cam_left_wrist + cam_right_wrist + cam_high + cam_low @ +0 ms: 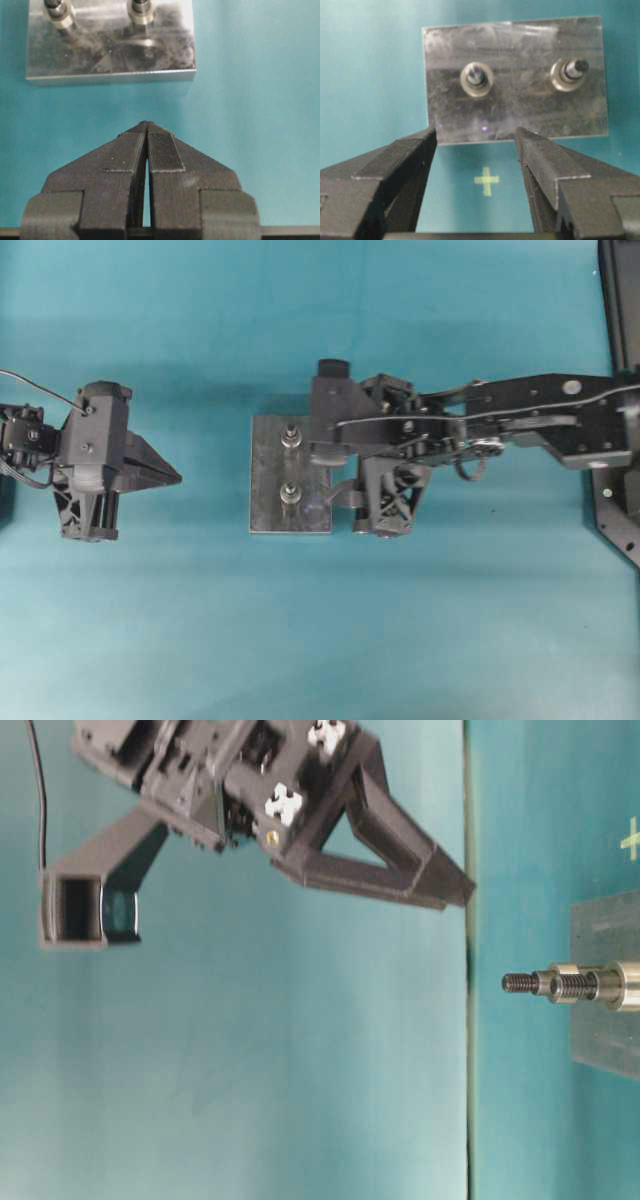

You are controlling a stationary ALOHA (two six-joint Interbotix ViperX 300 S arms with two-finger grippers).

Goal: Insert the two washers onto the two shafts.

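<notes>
We've got a metal plate [268, 475] sitting flat on the teal table [300, 640], roughly mid-table in the overhead view, with two threaded shafts standing up out of it, one [291, 435] toward the far edge and one [289, 491] nearer. Each shaft has a silvery collar round its base. From the right wrist camera both shafts [476, 76] and [572, 68] look the same to us, and honestly we can't tell whether a washer is already sitting on either one; we don't spot a loose washer lying on the cloth either.

The right pincer [476, 142] hangs above the plate's edge, on the side toward its own arm, jaws spread wide and nothing between them. Through the gap we see teal cloth and a small yellow cross mark [486, 180].

The left pincer [172, 476] sits well apart from the plate, out on the left of the overhead view, pointing at it. Its fingers [162, 150] are pressed together at the tips, closed on nothing. That pincer [462, 890] floats above the cloth, not touching it.
</notes>
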